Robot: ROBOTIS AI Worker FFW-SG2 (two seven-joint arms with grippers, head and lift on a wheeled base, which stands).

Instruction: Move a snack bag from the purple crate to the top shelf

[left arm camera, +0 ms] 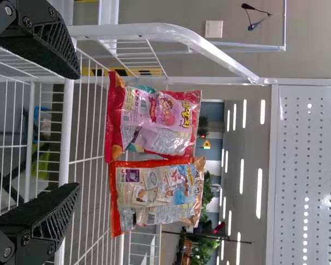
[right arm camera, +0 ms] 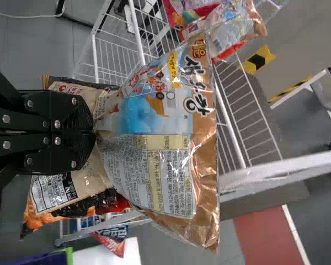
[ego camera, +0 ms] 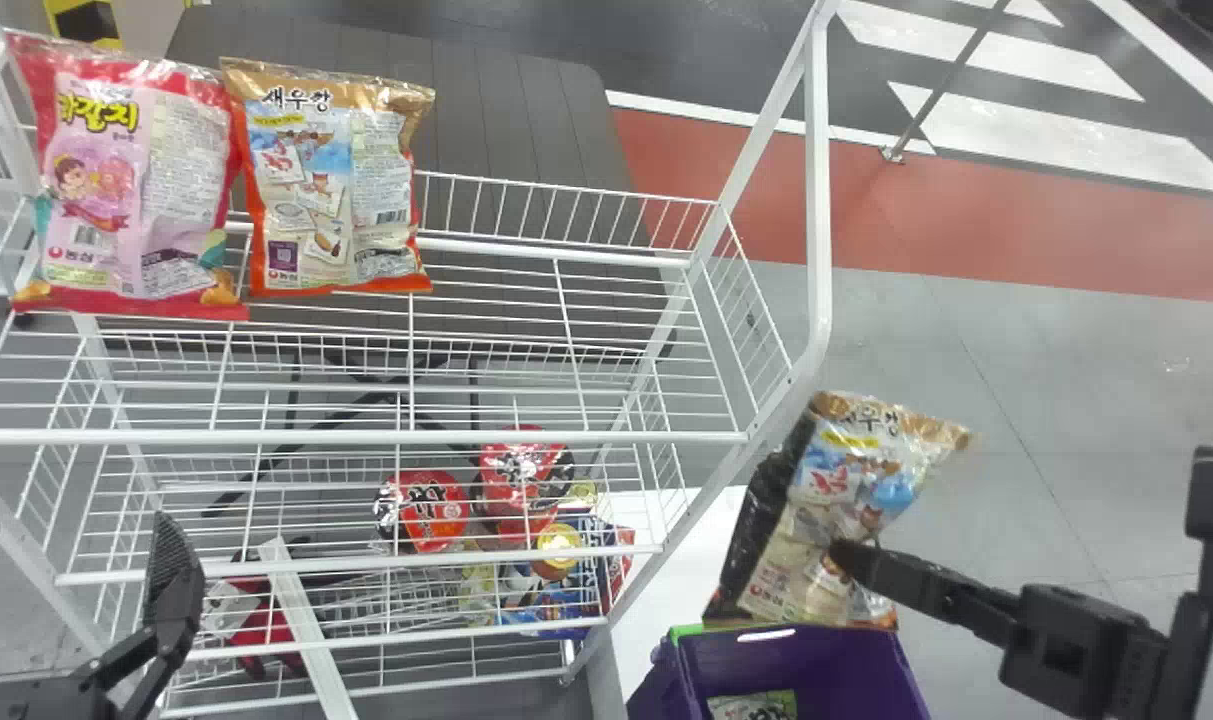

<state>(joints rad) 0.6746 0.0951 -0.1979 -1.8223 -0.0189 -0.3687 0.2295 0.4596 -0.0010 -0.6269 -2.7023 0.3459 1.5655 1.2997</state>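
Floor (ego camera: 966, 380), grey with a red band, spreads beyond the white wire top shelf (ego camera: 566, 437), where two packets (ego camera: 331, 190) stand towards my left. Below its right end sits the purple crate (ego camera: 816, 660). Just above that I have the snack bag (ego camera: 866, 490), likely light, puffy and slick; I'd pinch it gently, low down. A darker packet (right arm camera: 49, 193) sits behind; I can't tell whether it's caught too. My right claw (right arm camera: 91, 132) is closed on the bag; my left claw (ego camera: 71, 560) gapes wide, empty.
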